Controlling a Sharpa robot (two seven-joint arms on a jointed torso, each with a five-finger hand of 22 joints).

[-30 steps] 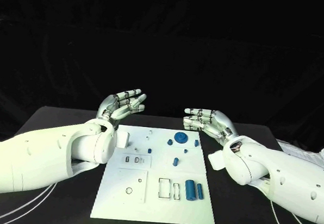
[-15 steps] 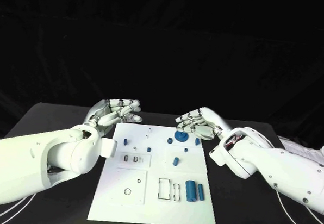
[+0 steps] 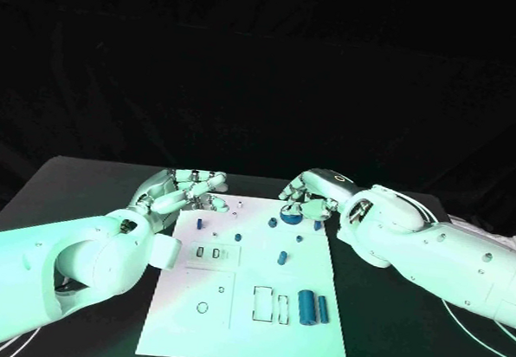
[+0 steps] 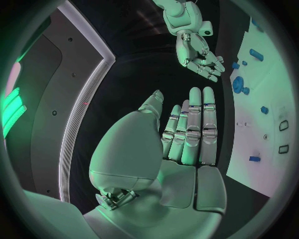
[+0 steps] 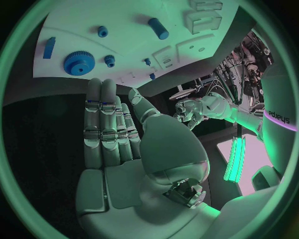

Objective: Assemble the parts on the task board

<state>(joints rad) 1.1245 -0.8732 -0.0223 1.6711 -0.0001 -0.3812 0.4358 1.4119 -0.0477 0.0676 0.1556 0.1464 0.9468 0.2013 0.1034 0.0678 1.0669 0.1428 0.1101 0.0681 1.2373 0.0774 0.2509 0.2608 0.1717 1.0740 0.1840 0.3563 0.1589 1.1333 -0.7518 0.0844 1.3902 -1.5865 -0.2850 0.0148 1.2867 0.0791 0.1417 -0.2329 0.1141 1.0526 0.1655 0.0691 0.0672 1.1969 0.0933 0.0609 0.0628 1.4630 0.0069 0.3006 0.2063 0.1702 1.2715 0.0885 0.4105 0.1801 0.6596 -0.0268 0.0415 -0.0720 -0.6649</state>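
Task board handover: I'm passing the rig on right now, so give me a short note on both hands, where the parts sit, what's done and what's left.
Left hand: holds nothing, fingers apart, above the board's far left corner.
Right hand: holds nothing, fingers extended side by side, above the board's far edge close to the large blue gear.
Task board: white, mid-table. Small blue pieces lie loose around its far half; two blue cylinders lie side by side near the right edge, beside outlined slots.
Done: no part is in hand.
Left: pick up the parts and assemble them; the gear looks the likeliest first pick.
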